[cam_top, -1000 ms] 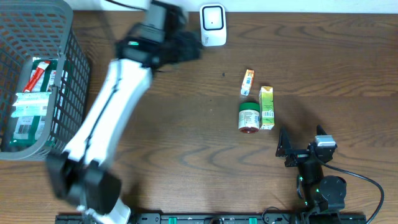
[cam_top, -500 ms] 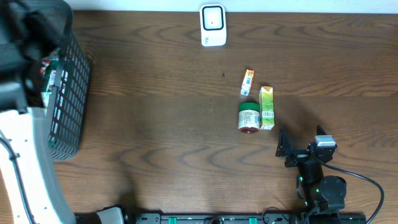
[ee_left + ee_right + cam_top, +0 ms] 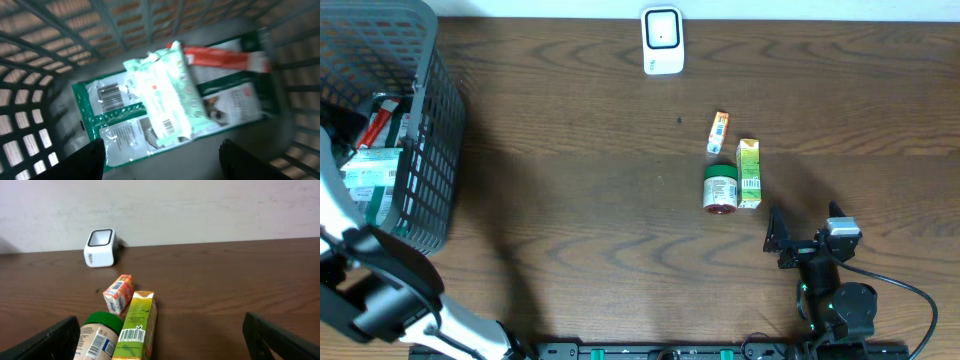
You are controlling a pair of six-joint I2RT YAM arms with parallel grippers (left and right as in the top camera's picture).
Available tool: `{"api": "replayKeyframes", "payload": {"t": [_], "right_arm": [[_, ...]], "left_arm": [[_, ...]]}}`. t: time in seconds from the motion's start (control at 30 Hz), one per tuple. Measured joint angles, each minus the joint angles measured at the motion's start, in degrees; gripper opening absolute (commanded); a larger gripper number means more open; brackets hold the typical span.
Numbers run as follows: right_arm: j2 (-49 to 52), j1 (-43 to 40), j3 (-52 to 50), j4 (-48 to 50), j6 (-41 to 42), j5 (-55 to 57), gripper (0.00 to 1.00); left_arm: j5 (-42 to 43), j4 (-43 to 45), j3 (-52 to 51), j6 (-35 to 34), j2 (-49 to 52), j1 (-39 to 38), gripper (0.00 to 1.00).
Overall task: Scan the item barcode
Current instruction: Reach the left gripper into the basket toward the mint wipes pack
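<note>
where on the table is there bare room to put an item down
The wide wood stretch between the basket and the jar is bare, as is the right edge past the green carton. Crowded: the jar, carton and small orange box cluster.

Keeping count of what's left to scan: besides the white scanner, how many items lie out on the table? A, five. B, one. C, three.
C: only a small orange box, a green carton and a green-lidded jar lie on the table.
</note>
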Motion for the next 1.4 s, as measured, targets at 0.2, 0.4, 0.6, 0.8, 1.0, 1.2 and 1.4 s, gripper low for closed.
{"api": "replayKeyframes", "payload": {"t": [0.2,0.4,0.6,0.8,1.0,1.2,1.4], "right_arm": [[0.00,0.00,0.00,0.00,0.00,0.00,0.99],[0.00,0.02,0.00,0.02,0.00,0.00,0.99],[0.00,0.02,0.00,0.02,0.00,0.00,0.99],[0.00,0.00,0.00,0.02,0.00,0.00,0.99],[0.00,0.00,0.00,0.00,0.00,0.00,0.99],[0.00,0.00,0.00,0.02,0.00,0.00,0.99],[0.00,0.00,0.00,0.00,0.00,0.00,0.99]], "left_arm": [[0.04,0.20,-0.15,-1.66,6.64,0.31,0.73],[0.04,2.56,-0.15,-6.73,11.52,0.31,0.74],[0.04,5.05,-0.15,-11.37,14.36,0.31,0.80],[0.09,7.61,-0.15,-12.57,17.64,0.31,0.82],[0.07,8.07,-0.15,-13.27,19.76,0.31,0.31],[-0.20,7.74,-0.09,-13.20,18.97,0.33,0.25],[0.15,7.91,-0.72,-13.18,16.04,0.44,0.27]]}}
